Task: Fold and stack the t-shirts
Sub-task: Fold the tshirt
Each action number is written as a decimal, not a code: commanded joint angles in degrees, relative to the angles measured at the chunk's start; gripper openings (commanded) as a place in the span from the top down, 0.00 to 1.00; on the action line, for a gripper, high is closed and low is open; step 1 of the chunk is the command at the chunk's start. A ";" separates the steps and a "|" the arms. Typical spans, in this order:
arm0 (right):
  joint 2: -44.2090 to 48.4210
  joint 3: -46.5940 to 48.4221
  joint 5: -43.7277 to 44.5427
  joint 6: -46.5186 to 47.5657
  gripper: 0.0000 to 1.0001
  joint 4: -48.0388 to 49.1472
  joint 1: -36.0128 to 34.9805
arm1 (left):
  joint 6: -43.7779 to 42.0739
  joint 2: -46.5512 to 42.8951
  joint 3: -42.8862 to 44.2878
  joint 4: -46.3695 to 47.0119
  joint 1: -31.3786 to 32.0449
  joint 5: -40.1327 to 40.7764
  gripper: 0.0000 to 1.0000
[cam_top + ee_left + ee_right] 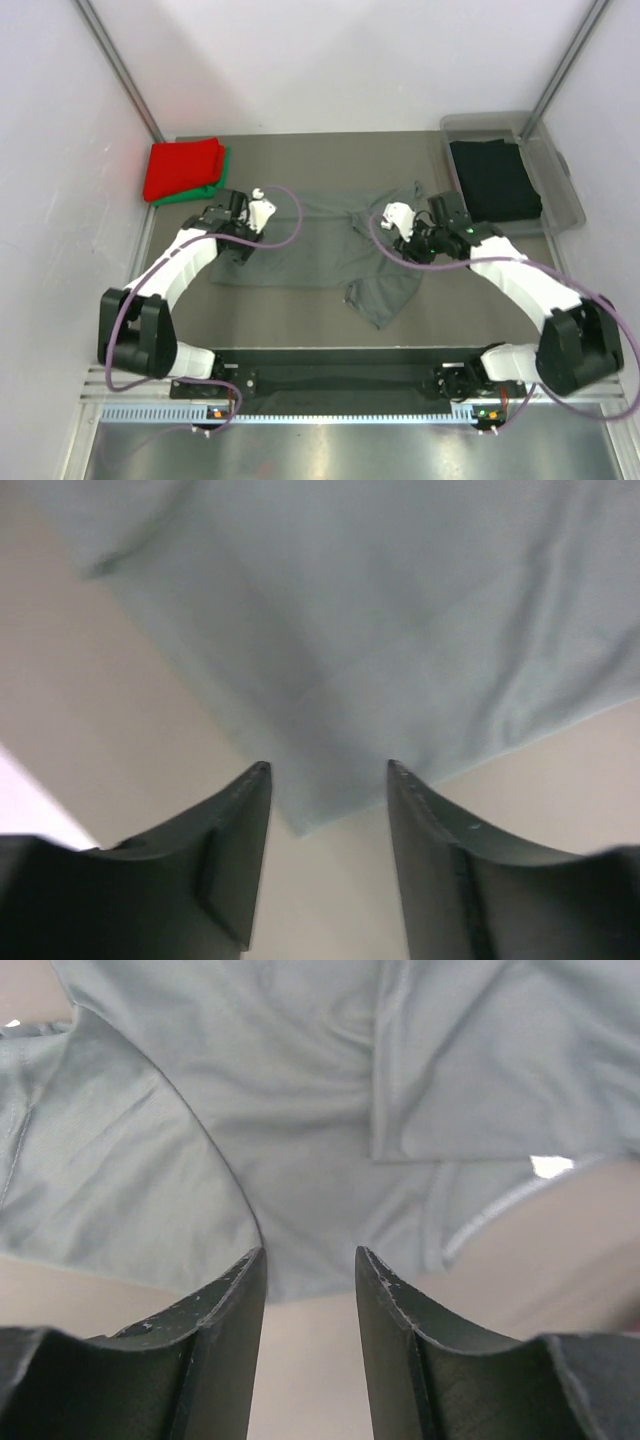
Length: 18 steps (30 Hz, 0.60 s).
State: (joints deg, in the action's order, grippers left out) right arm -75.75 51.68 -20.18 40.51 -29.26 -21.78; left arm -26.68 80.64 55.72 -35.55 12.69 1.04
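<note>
The dark grey t-shirt (320, 245) lies spread and rumpled in the middle of the table, one part trailing toward the front. My left gripper (243, 240) is open at its left edge. In the left wrist view a corner of the shirt (400, 630) lies between the open fingertips of that gripper (328, 770). My right gripper (400, 242) is open over the shirt's right side. In the right wrist view the shirt's wrinkled cloth (300, 1110) and a hem reach between that gripper's (310, 1255) tips. The red shirt (183, 168) lies folded on the green shirt (218, 186) at the back left. The black shirt (493, 180) lies in the tub.
A clear plastic tub (562, 195) stands at the back right corner. White walls close in the table (300, 320) on the left, back and right. A black rail runs along the near edge between the arm bases.
</note>
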 commanded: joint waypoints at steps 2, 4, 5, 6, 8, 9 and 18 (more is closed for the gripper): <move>11.65 -2.90 2.87 1.67 0.57 4.47 -0.98 | -2.94 -6.46 -0.35 4.09 -2.58 1.43 0.44; 13.25 -5.09 2.52 4.04 0.57 2.99 -3.16 | -3.73 -6.37 -0.88 3.12 -2.67 1.16 0.46; 13.78 -5.79 2.00 4.74 0.56 2.02 -4.05 | -4.26 -6.37 -1.92 2.86 -2.76 1.59 0.46; 13.61 -7.02 1.21 5.71 0.57 0.88 -4.93 | -5.04 -6.46 -2.63 3.03 -2.76 2.38 0.47; 12.30 -8.43 -1.86 6.59 0.57 -1.67 -8.09 | -5.14 -6.72 -4.04 3.12 -3.10 3.88 0.48; 11.77 -9.83 -2.83 7.73 0.57 -2.29 -9.58 | -4.70 -6.99 -4.39 3.03 -3.19 3.71 0.49; 3.86 -8.97 -4.34 10.11 0.58 -5.20 -27.08 | 0.66 -7.17 -6.24 4.26 -3.55 4.50 0.51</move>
State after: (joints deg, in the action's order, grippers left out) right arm -70.04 39.55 -22.72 48.64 -33.98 -46.04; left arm -28.16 74.39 49.98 -33.47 9.47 4.51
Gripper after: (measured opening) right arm 0.424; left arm 0.496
